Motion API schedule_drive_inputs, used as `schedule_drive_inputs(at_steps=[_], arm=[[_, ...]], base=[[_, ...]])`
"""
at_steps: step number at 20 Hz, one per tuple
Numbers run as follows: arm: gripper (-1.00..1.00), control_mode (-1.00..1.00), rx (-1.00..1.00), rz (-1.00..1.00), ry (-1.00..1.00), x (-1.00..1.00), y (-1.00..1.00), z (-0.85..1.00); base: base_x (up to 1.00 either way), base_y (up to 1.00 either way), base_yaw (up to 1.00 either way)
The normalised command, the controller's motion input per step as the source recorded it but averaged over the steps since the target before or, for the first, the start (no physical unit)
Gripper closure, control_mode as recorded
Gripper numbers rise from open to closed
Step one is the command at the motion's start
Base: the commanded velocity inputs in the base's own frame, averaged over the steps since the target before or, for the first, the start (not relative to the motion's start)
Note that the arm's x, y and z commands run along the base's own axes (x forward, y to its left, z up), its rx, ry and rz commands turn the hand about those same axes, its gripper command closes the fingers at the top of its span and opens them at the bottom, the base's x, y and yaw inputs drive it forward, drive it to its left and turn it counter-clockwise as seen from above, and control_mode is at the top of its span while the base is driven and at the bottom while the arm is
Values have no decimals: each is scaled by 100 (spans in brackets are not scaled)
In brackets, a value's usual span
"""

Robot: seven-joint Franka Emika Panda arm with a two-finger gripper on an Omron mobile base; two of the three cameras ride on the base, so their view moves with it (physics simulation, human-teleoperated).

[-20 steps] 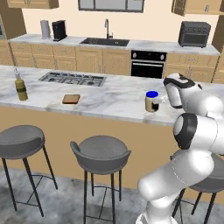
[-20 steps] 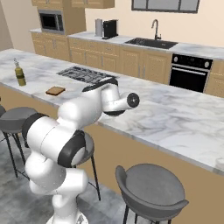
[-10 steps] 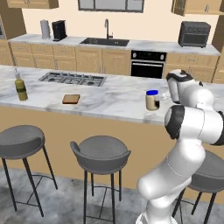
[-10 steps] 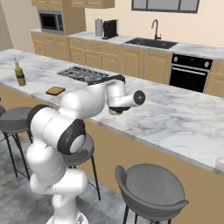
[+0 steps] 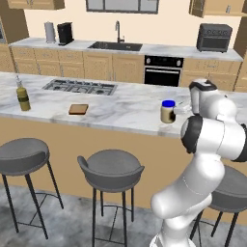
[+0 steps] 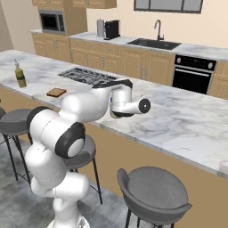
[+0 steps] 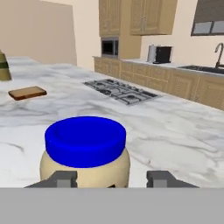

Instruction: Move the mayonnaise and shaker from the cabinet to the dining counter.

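The long white-grey marble dining counter with its tan wooden front is the landmark here. Going from left to right on its top: one tall olive-green bottle near the left end, one built-in gas cooktop behind it, one flat brown slice of bread, and then the mayonnaise, one small squat jar with a blue round lid and cream-beige body, which stands upright near the front edge. In front of the counter I count four round grey stools.

The two-finger gripper is just to the right of the jar. Its dark fingertips stand apart on both sides of the body, and I judge they have let it go.

So about half the task looks done. The shaker must yet come from the cabinet.
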Motion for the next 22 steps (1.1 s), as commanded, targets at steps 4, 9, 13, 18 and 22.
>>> schedule_drive_inputs(at_steps=[4,9,13,18,22], arm=[[-100,-100,0,0,-10,1,-2,12],[-100,-100,0,0,-1,-1,-15,23],[-100,-100,-1,0,0,-1,-22,19],[-100,-100,-2,-3,4,-20,-18,28],[-100,-100,-10,-14,11,-36,-3,40]], base=[[0,0,0],[0,0,0],[0,0,0],[0,0,0],[0,0,0]])
